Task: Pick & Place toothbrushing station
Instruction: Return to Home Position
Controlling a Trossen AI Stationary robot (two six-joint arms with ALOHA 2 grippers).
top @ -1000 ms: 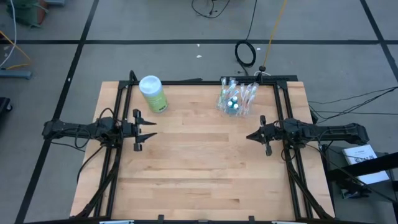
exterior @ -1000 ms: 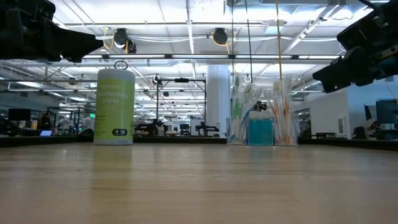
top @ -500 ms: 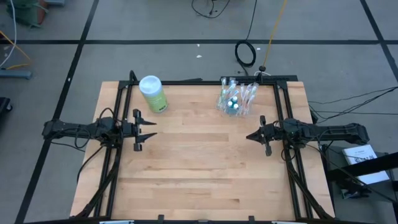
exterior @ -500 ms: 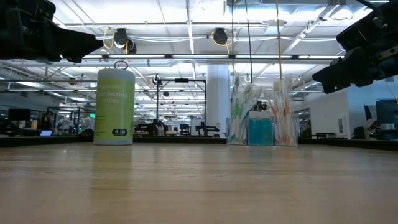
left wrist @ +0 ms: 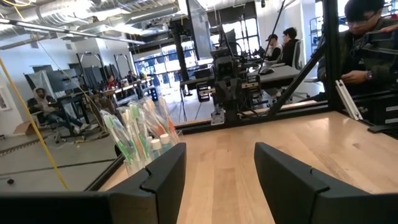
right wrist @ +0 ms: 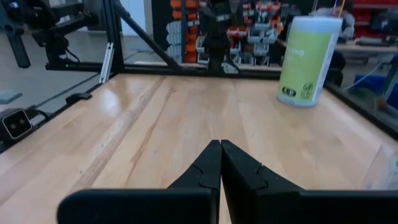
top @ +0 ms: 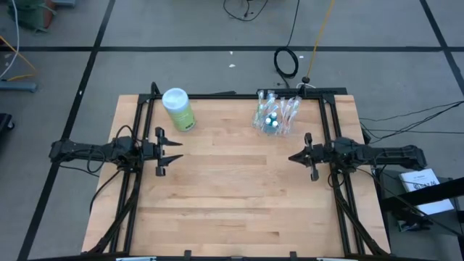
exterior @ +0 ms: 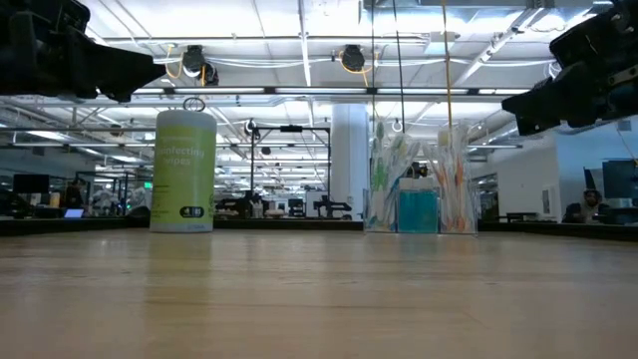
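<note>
Clear cup stands upright near the far edge of the table, toward the right arm's side. It is packed with toothbrushes, handles fanned upward, with something blue standing among them in the low view (small bottles with white caps, I take it, but I cannot tell them apart).

No loose brush or bottle lies on the bare wood in any view. My judgement: the loading is done and only parking the arms is left.

Green canister with a white lid stands upright near the far edge too, toward the left arm's side and well apart from the cup. It is no part of the job.

Left gripper hangs over the left edge of the table, pointing inward, jaws partly open with nothing between them.

Right gripper hangs over the right edge, facing the left one, fingers pressed together and holding nothing.

Both are clear of the cup. People sit at desks in the room beyond, and one person is close by the table.
</note>
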